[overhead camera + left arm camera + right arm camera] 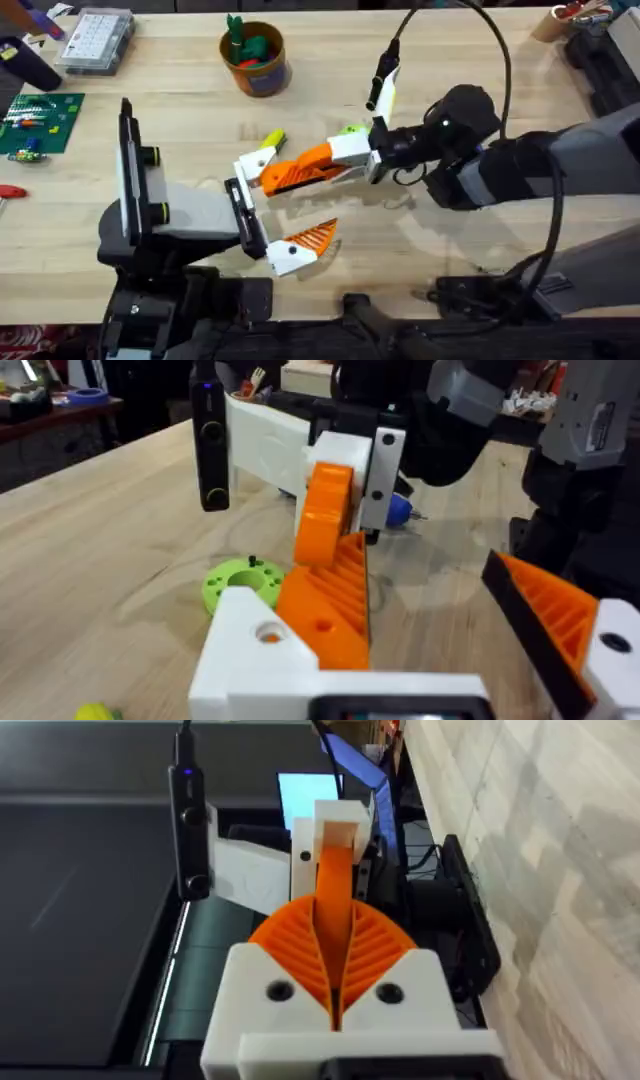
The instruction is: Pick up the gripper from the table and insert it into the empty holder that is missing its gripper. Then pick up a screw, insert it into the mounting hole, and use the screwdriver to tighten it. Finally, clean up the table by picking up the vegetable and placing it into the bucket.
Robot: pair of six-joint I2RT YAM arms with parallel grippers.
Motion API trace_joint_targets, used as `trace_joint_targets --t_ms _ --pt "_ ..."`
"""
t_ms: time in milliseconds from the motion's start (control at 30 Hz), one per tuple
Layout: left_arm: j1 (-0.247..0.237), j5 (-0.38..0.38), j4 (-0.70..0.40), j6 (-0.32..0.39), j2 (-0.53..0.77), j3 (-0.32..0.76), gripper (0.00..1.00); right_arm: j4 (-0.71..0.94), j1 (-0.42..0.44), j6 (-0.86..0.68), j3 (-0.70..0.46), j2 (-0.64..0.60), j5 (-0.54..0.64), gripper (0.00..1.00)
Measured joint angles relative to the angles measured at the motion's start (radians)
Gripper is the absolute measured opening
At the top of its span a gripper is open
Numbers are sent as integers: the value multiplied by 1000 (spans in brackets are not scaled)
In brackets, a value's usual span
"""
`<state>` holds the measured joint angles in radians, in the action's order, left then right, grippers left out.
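Closest to the bases, the left gripper (pixel 262 212) has its jaws spread wide, holding nothing. One side has its orange ribbed finger; the other is the bare white holder (pixel 255 162) that's missing one.

Right at that holder, the right gripper (pixel 372 158) has reached over with its jaws clamped on the gripper (pixel 300 169), the orange ribbed wedge. In the left wrist view the wedge's thick end looks pushed into the holder, but I can't tell if it's fully seated or just partway in.

My take on doing this step well: keep the left arm dead still, push the wedge along the holder's slot rather than sideways, and don't let go until the mounting holes line up. If it's crooked, the screw won't start later.

A bit further out on the counter (pixel 420 70) there's a green round piece (pixel 350 130) and a small yellow-green bit (pixel 273 138), both near the action. Farthest back sits the bucket (pixel 254 58) with green and red pieces in it, well apart.
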<state>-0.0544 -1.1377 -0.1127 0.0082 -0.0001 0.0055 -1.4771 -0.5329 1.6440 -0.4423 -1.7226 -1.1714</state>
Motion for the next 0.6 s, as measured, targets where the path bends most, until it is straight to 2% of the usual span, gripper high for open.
trace_joint_targets --t_ms 600 --pt "1 12 1 8 0 0 990 41 -4 -22 -23 -1 23 17"
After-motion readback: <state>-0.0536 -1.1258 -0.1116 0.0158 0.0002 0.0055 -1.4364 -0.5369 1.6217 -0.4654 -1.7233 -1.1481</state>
